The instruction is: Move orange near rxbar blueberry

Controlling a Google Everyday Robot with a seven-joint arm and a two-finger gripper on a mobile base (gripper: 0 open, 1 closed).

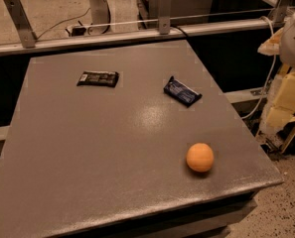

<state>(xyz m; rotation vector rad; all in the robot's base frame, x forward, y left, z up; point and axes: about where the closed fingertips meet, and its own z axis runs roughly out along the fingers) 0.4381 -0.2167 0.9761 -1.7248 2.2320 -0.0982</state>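
The orange (200, 157) sits on the grey table (112, 148) near its front right corner. The rxbar blueberry (182, 91), a dark blue wrapped bar, lies flat toward the back right of the table, well behind the orange. My gripper (287, 100) shows as pale yellow and white parts at the right edge of the camera view. It is off the table, to the right of both things, and holds nothing that I can see.
A black-brown wrapped bar (98, 79) lies at the back left of the table. A metal rail with brackets (162, 29) runs behind the table's far edge. Cables (266, 83) hang beside the right edge. The floor is speckled.
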